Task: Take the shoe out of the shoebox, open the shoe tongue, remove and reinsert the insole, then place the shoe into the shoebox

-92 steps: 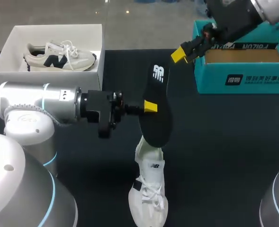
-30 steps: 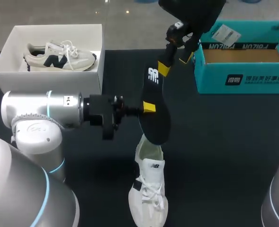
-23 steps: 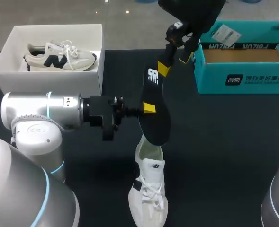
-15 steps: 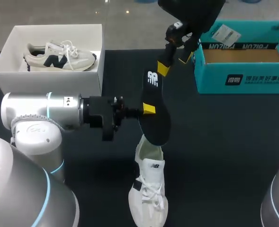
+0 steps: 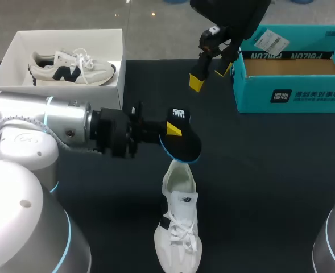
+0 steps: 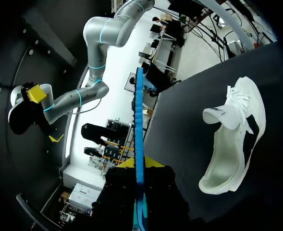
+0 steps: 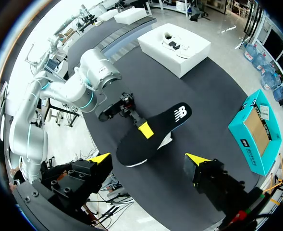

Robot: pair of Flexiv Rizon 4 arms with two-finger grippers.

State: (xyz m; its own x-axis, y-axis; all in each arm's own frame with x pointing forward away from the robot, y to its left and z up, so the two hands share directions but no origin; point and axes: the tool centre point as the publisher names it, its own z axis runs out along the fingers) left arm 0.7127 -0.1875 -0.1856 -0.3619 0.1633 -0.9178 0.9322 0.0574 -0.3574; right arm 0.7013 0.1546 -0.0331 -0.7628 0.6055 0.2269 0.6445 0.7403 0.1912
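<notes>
A black insole (image 5: 183, 142) with a blue underside hangs above the heel of the white shoe (image 5: 179, 227), which lies on the dark table. My left gripper (image 5: 173, 128) is shut on the insole's edge. In the left wrist view the insole (image 6: 139, 125) shows edge-on between the fingers of my left gripper (image 6: 139, 166), with the white shoe (image 6: 230, 142) off to one side. My right gripper (image 5: 208, 75) hangs open higher up, clear of the insole, next to the teal shoebox (image 5: 289, 94). From my right gripper (image 7: 148, 159) the insole (image 7: 153, 132) lies below, and nothing is between the fingers.
A white open box (image 5: 13, 54) holding a cream and navy sneaker (image 5: 70, 67) stands at the back left. The teal shoebox stands at the back right with its brown floor showing. Bare dark table lies to the right of the white shoe.
My left wrist has turned, tipping the insole from lying face-up to a steeper tilt over the shoe's heel. My right gripper has moved a little sideways and up.
</notes>
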